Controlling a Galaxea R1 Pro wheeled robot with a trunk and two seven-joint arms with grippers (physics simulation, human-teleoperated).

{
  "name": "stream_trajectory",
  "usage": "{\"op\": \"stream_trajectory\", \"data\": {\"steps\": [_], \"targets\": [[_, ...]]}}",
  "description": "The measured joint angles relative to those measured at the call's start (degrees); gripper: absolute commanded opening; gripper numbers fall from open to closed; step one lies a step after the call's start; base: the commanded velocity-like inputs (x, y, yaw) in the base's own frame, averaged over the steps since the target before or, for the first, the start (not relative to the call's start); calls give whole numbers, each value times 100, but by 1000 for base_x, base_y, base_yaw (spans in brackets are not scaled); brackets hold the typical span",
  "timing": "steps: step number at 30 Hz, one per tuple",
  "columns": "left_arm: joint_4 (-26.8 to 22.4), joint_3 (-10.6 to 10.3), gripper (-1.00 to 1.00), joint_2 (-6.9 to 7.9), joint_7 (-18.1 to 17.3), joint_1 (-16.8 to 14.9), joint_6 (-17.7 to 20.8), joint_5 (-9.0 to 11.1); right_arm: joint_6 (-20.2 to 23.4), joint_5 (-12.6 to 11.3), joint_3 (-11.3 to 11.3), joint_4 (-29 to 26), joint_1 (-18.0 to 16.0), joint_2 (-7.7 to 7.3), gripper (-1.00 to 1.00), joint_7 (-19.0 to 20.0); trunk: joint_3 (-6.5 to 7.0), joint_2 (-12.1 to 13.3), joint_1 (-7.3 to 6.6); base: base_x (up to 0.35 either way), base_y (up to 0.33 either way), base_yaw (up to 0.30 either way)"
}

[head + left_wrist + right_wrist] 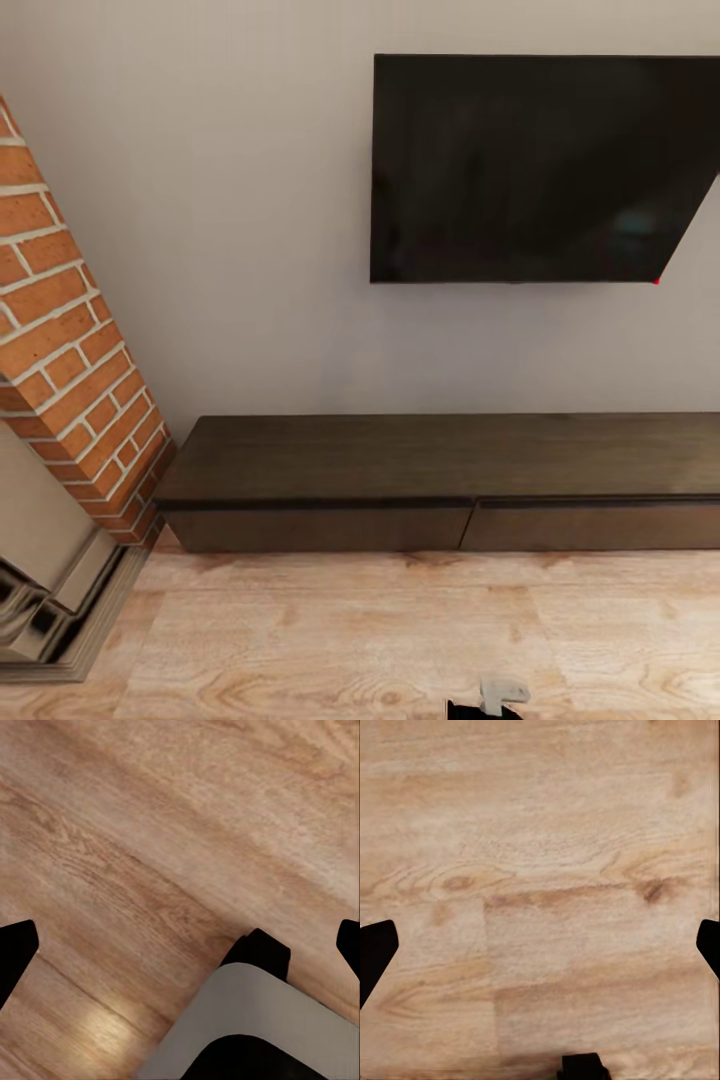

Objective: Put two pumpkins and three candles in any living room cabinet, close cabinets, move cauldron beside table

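Wood floor [380,640] fills the near field. Cabinet [440,485] sits against the wall under the TV [540,170], drawer fronts flush, right end cut off. Brick fireplace [70,400] partly cropped. Left gripper [180,945] and right gripper [540,945]: fingertips spread wide, holding nothing.

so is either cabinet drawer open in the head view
No, both drawer fronts of the cabinet sit flush and shut below its top.
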Motion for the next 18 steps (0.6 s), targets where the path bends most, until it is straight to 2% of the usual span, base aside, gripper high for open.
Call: {"op": "stream_trajectory", "data": {"steps": [5, 10, 18], "targets": [[342, -62, 100, 5, -90, 19, -163, -1, -1, -5, -2, 33, 209, -20, 100, -73, 90, 201, -110, 0, 0, 0], [779, -71, 100, 3, -560, 82, -525, 34, -2, -4, -9, 44, 414, -31, 100, -286, 180, 401, -220, 0, 0, 0], [900, -75, 100, -14, -743, 445, -719, 42, 18, -57, -17, 48, 783, -62, 100, -459, 323, 722, -395, 0, 0, 0]]}}
